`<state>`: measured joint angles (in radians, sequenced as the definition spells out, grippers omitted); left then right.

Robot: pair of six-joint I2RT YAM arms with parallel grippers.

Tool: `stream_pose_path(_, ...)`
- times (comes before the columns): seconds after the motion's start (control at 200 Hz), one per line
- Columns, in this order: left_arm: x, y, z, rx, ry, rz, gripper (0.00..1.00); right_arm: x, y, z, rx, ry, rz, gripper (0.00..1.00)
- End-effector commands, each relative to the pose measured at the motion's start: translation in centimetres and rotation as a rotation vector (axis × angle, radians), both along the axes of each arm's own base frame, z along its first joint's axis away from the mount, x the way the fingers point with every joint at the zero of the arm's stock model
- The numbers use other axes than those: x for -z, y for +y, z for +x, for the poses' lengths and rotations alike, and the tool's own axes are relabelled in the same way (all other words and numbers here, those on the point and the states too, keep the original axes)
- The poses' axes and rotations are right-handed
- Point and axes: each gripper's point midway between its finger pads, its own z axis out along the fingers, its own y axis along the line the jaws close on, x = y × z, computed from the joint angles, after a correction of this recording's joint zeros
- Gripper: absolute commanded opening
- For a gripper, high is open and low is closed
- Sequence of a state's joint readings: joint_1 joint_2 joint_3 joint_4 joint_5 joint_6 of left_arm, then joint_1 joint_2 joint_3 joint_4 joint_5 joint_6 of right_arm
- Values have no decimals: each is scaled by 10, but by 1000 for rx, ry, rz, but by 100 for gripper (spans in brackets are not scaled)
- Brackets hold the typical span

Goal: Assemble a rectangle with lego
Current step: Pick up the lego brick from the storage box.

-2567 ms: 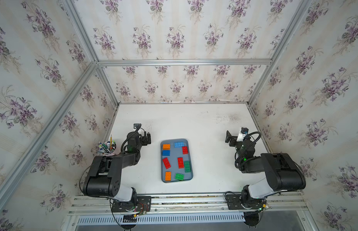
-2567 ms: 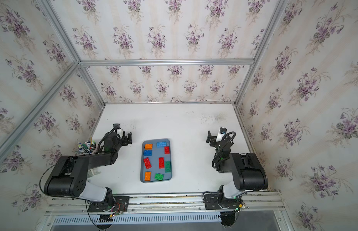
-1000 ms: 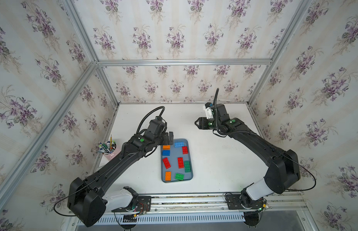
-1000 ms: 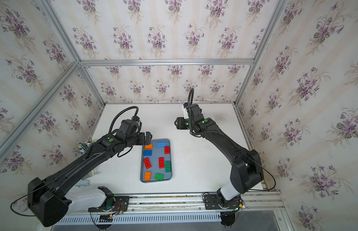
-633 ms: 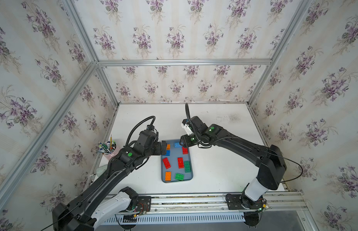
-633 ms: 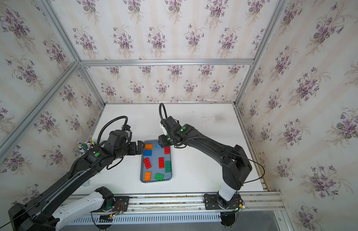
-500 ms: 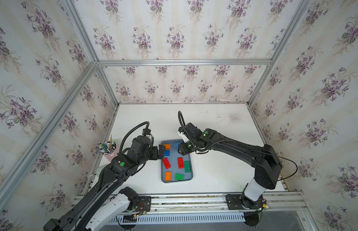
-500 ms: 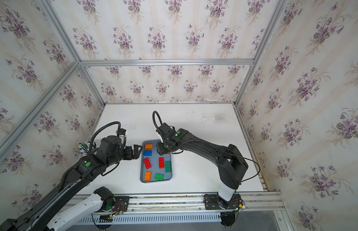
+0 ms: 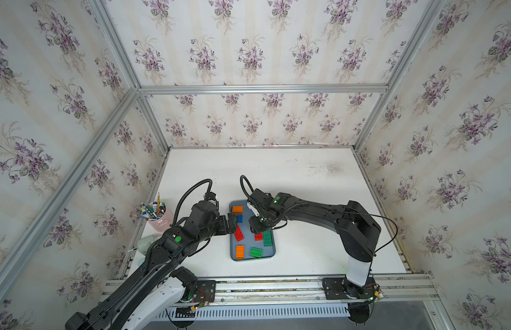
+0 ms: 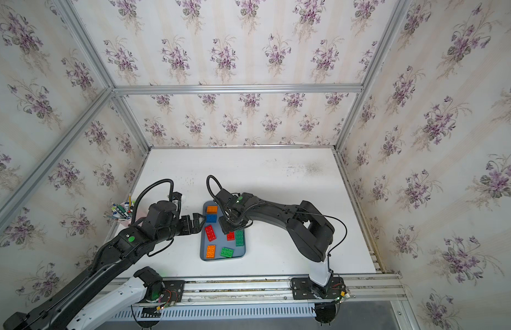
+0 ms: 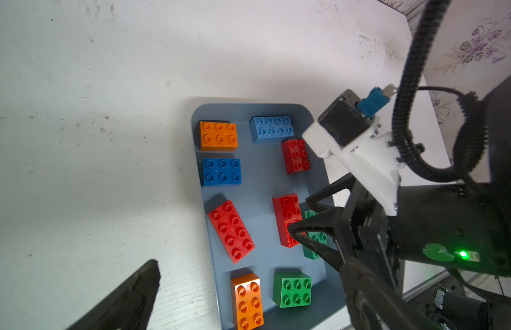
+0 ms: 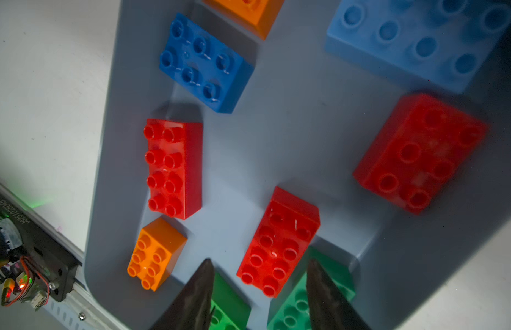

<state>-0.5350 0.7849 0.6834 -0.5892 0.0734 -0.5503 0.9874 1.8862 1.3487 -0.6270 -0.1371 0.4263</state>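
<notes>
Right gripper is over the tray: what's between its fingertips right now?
One end of a red brick lies between the right gripper's open jaws, not clamped; the right wrist view shows it.

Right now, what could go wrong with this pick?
1. The open right claw hangs over the red brick, but a green brick lies right beside it; one finger may land on the green or pinch both.
2. The open left claw sits at the tray edge close by; the arms could collide.

A robot lab cell (aluminium frame [image 9: 262,89], floral wallpaper [image 9: 248,43]).
</notes>
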Motion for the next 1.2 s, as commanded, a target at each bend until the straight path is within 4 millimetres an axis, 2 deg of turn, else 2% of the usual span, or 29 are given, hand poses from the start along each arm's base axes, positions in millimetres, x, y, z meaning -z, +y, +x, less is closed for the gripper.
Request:
stream_pose_path(0.0,-5,-5,7,-12,-19,-30,100,8,-1,6,3,-28,-39,55)
stream_pose_path(0.205,-3,-4,9,-17,-18,-20,100,25,-4,14,12,-44,-93,56)
stream_pose_path(0.415,-4,-4,11,-22,-26,-20,100,32,-3,16,13,-48,-106,57)
stream_pose_path(0.654,-1,-4,13,-33,-21,-17,100,29,1,17,12,-46,-89,32)
stream_pose_path(0.839,-4,-7,17,-21,-42,-14,100,9,5,24,28,-74,-54,31)
stream_pose_path(1.004,-29,-18,24,50,-144,77,100,-23,2,46,74,-97,11,32)
stream_pose_path(1.089,-42,-31,28,98,-210,150,100,-40,-13,67,122,-119,30,33)
stream_pose_path(1.194,-48,-61,30,219,-277,252,100,-52,-47,96,198,-148,9,33)
